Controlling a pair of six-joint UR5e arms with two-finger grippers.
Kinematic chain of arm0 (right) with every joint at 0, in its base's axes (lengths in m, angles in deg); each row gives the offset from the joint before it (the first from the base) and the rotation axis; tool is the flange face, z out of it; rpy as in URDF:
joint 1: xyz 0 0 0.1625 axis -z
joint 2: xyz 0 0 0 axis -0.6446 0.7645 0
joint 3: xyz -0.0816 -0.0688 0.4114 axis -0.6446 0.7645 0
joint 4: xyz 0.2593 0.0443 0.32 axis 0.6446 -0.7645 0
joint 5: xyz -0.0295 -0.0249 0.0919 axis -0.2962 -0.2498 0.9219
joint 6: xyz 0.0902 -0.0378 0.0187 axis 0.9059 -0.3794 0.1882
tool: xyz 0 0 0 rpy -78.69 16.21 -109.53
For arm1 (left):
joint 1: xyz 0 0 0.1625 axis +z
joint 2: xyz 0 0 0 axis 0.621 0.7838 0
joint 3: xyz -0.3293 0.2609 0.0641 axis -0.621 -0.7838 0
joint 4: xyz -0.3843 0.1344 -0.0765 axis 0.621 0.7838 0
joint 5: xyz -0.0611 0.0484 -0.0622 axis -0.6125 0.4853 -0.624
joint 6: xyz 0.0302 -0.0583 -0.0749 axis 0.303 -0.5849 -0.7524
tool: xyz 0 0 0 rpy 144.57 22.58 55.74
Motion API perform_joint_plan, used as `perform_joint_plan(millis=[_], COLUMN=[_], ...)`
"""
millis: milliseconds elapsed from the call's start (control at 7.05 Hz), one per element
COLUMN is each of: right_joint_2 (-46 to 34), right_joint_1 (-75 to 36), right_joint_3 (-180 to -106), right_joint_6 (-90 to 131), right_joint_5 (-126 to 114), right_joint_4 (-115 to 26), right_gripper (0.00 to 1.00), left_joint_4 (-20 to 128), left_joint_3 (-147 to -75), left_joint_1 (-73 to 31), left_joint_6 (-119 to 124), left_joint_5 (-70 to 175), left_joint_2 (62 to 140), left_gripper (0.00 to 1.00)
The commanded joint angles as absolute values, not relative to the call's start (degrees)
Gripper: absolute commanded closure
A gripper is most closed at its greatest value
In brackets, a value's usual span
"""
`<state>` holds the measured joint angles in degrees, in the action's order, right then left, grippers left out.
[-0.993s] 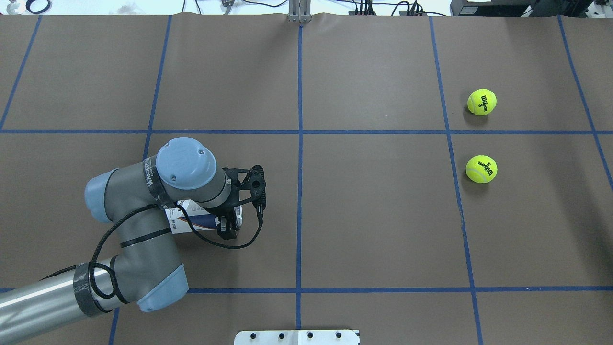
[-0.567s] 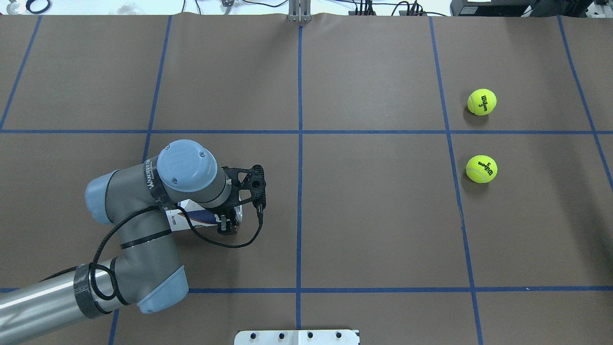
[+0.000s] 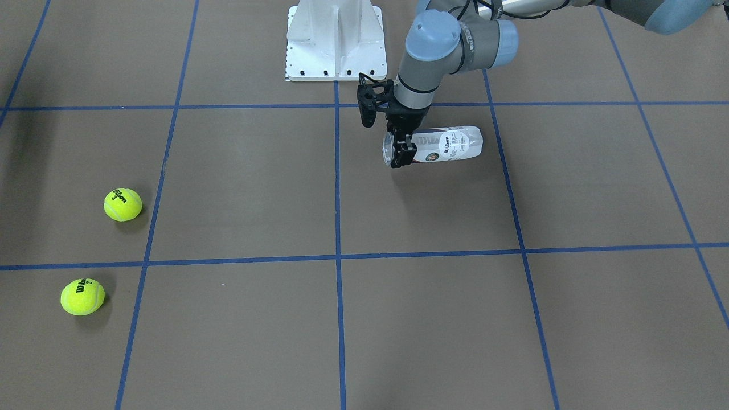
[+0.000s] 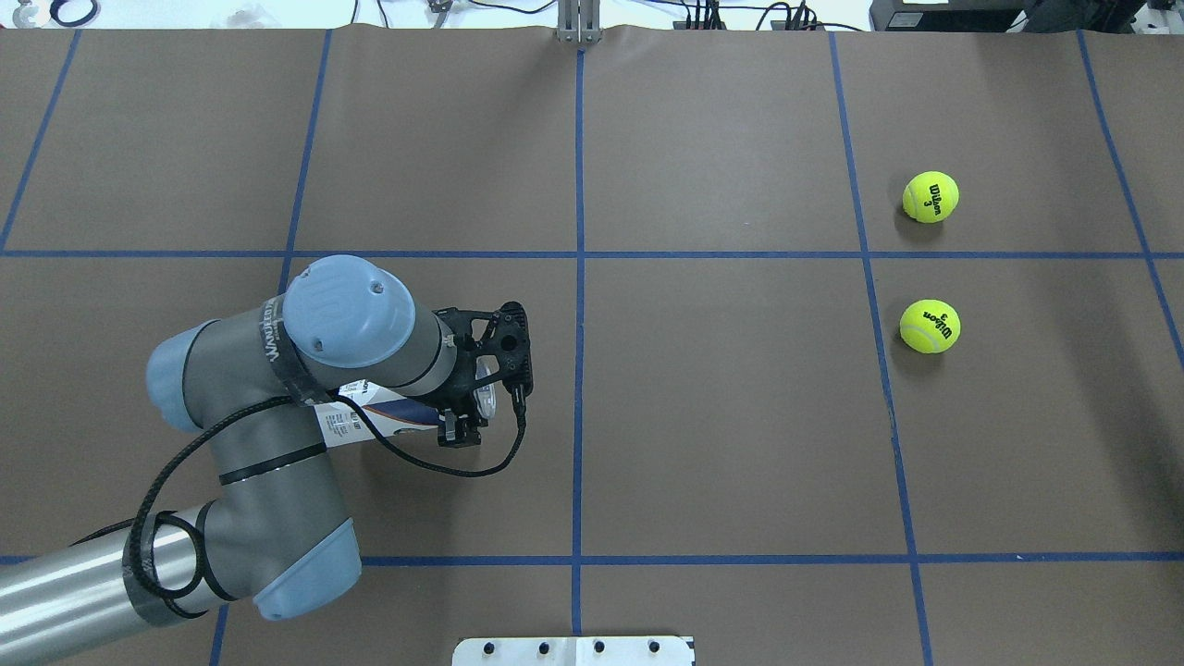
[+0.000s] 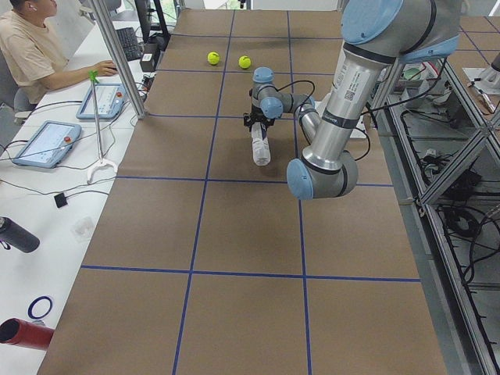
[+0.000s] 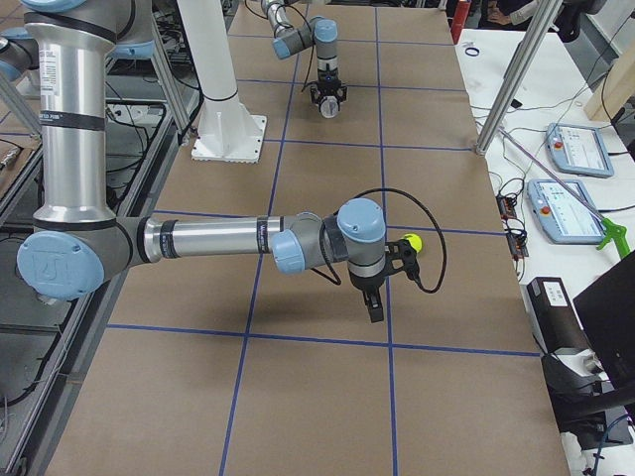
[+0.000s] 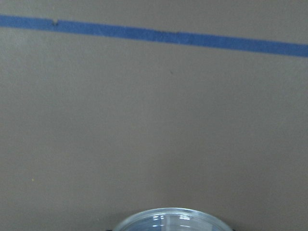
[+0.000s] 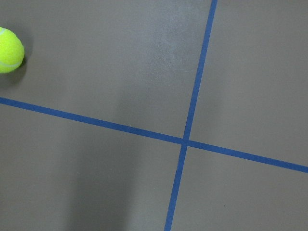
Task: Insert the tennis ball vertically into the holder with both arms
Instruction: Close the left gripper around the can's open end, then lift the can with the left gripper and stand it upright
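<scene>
The holder [image 3: 450, 146] is a clear can with a Wilson label, held on its side just above the brown table. My left gripper [image 3: 399, 146] is shut on it just behind the silver rim [image 4: 484, 399]. The left wrist view shows only the rim's edge [image 7: 171, 215] at the bottom. The holder also shows in the exterior left view [image 5: 260, 145]. Two yellow tennis balls [image 4: 931, 196] [image 4: 930, 326] lie far off on the right side. My right gripper [image 6: 374, 302] hangs over the table near one ball [image 6: 412, 241]; I cannot tell whether it is open or shut.
The white pedestal base [image 3: 335, 40] stands at the robot's edge of the table. Blue tape lines [image 4: 579, 277] divide the brown surface into squares. A ball [image 8: 9, 49] sits at the left edge of the right wrist view. An operator's desk with tablets [image 5: 47, 143] runs along the far side.
My left gripper has moved a little to the right and away from the robot, carrying the holder's rim end with it. The balls have not moved.
</scene>
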<state>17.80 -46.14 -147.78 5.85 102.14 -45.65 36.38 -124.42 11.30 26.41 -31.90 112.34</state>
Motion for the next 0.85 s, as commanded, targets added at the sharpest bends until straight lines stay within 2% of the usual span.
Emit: perform_joint_plan(millis=[0, 425, 567, 709], right_joint_2=[17.8, 17.9, 17.9, 17.9], right_joint_1=[-46.1, -46.2, -46.2, -46.2], right_joint_3=[-147.8, -147.9, -147.9, -147.9], right_joint_6=[5.9, 5.9, 5.9, 5.9], right_joint_5=[102.2, 102.8, 102.8, 102.8], right_joint_4=[-45.6, -45.6, -45.6, -45.6], right_gripper=[0.0, 0.0, 0.0, 0.0], left_joint_4=[45.4, 74.4, 86.6, 100.7], left_joint_3=[-129.5, -128.0, -124.2, -116.5], left_joint_1=[10.7, 10.4, 10.7, 10.8], left_joint_6=[19.4, 2.6, -1.5, -4.2], left_joint_5=[-31.9, -27.7, -23.7, -19.0], left_joint_2=[112.7, 113.0, 113.1, 115.7], left_gripper=[0.27, 0.29, 0.31, 0.32])
